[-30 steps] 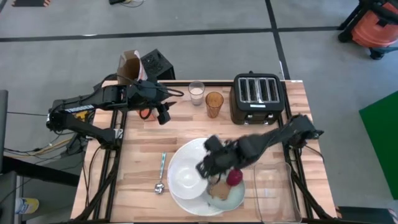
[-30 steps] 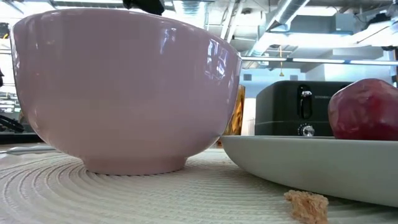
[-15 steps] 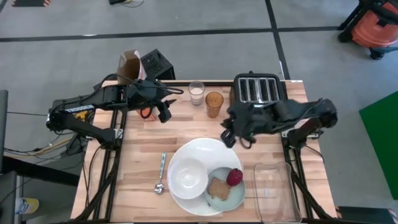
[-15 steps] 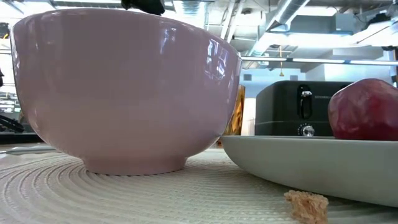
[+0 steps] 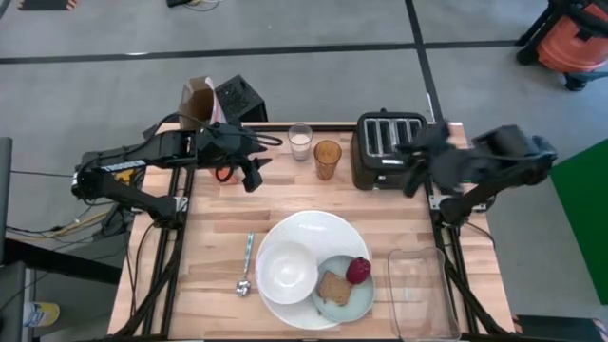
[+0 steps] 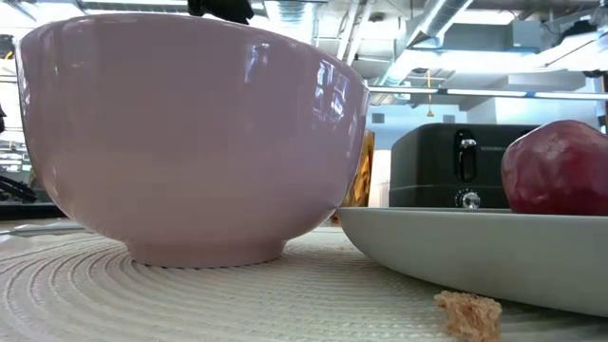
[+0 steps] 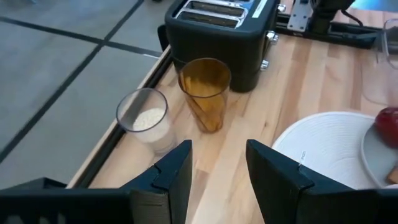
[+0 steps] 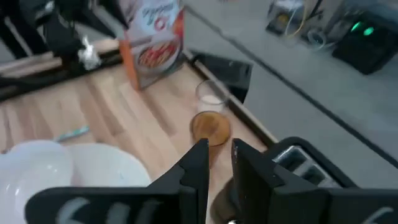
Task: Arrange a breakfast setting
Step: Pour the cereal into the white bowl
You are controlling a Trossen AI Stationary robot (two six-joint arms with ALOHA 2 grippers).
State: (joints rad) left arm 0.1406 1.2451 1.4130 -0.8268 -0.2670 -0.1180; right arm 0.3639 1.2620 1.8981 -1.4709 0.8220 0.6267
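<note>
In the low view the white bowl [image 6: 190,133] fills most of the picture and hides the milk glass; part of the amber glass, the black toaster [image 6: 456,176] and the red fruit [image 6: 556,166] show beside it. From above, the large white plate [image 5: 318,228] carries the bowl, and the pale green small plate [image 5: 366,296] carries toast [image 5: 332,287] and fruit. The cereal box [image 5: 198,100] stands at the far left corner, the teal-handled spoon [image 5: 247,264] left of the plate. The amber glass [image 7: 205,93] and milk glass [image 7: 146,118] stand together near the toaster.

The left gripper [image 7: 217,168] is partly open, holding nothing. The right gripper [image 8: 219,163], above the toaster, has a narrow gap and is empty.
</note>
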